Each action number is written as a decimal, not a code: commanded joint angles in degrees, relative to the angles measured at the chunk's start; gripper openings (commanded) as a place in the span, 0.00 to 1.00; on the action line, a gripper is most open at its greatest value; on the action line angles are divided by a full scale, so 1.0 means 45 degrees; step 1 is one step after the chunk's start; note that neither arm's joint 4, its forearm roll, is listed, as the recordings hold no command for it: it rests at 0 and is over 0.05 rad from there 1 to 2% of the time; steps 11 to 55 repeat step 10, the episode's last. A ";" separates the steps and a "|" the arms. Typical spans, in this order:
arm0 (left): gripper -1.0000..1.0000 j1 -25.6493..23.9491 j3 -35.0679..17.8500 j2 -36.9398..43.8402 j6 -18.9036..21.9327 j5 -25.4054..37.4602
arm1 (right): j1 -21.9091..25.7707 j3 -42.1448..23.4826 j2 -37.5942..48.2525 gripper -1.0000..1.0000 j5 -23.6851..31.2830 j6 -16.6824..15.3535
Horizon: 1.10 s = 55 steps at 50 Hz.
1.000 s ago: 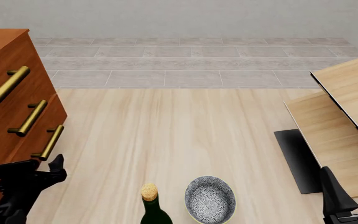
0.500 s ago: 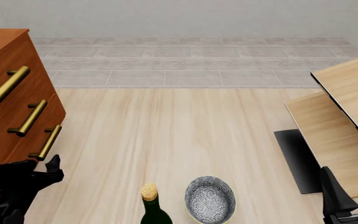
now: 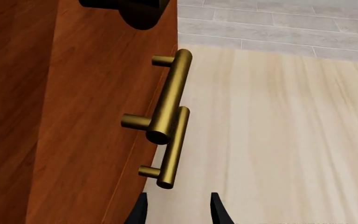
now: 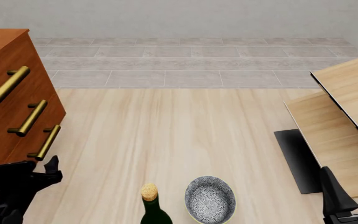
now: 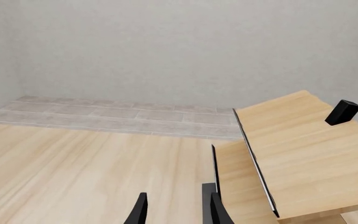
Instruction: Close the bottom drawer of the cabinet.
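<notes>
The reddish-brown cabinet [image 4: 5, 56] stands at the left with three brass bar handles. The bottom drawer [image 4: 14, 156] is the lowest, and its front lies nearly level with the two above; its handle [image 4: 45, 142] slants down toward me. My left gripper [image 4: 30, 170] is open right at the drawer's lower front, just below the handle, with nothing between its fingers. In the left wrist view the cabinet [image 3: 73, 116] fills one side, two brass handles overlap, and the fingertips [image 3: 140, 211] sit beside the wood. My right gripper [image 4: 348, 184] hangs open at the near right, far from the cabinet.
A green corked bottle [image 4: 151, 207] and a patterned bowl [image 4: 210, 199] stand at the near middle. A pale wooden case [image 4: 347, 116] with a black panel [image 4: 300, 161] beside it takes up the right side. Tiled floor and a grey wall lie beyond.
The bottom drawer's front has slid a little left into the cabinet, and my left gripper has moved left with it. The right arm has not moved.
</notes>
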 commanded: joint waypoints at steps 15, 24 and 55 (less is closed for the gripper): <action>1.00 0.0955 0.0084 -0.0018 0.0140 -0.0010 | 0.0000 0.0028 0.0000 1.00 -0.0064 -0.0063; 1.00 0.0955 0.0084 -0.0018 0.0140 -0.0010 | 0.0000 0.0028 0.0000 1.00 -0.0064 -0.0063; 1.00 0.0955 0.0084 -0.0018 0.0140 -0.0010 | 0.0000 0.0028 0.0000 1.00 -0.0064 -0.0063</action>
